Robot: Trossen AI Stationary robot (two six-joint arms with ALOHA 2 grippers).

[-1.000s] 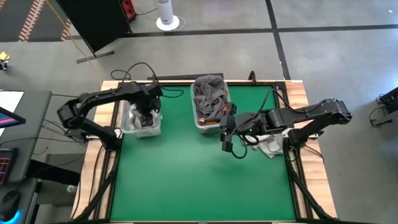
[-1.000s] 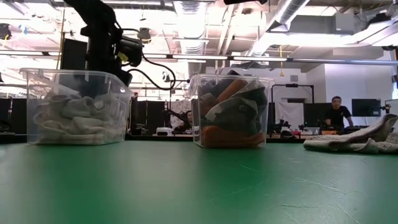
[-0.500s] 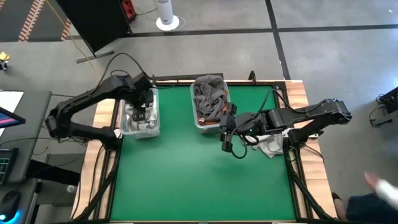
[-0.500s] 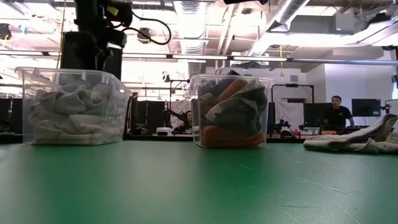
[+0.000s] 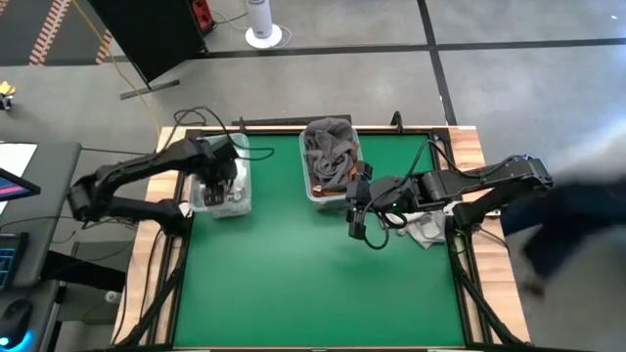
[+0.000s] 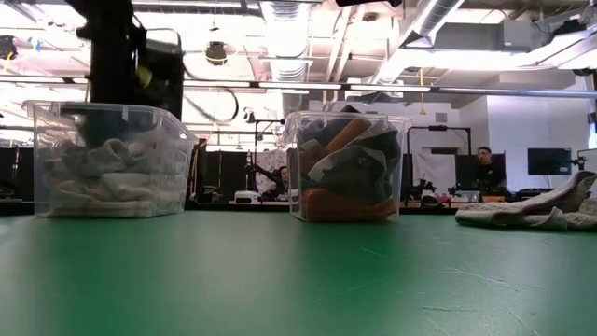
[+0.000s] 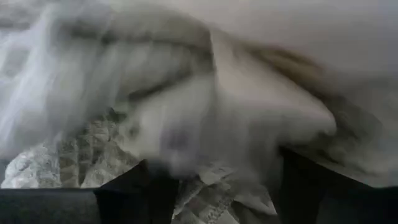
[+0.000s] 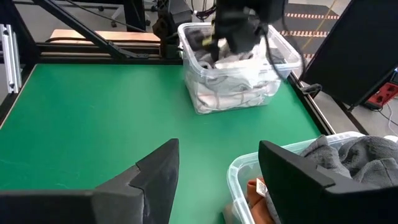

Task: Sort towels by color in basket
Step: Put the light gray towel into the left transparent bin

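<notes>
The left gripper [image 5: 223, 179] is reaching down into the clear plastic bin of pale white and light grey towels [image 6: 110, 177], fingers [image 7: 134, 190] spread wide over the cloth. The right gripper [image 5: 358, 217] is hovering above the green table [image 5: 293, 284], fingers parted and empty, beside the clear bin of dark grey and rust-orange towels [image 6: 347, 168]. A loose pale towel [image 6: 532, 213] is lying at the table's right edge.
</notes>
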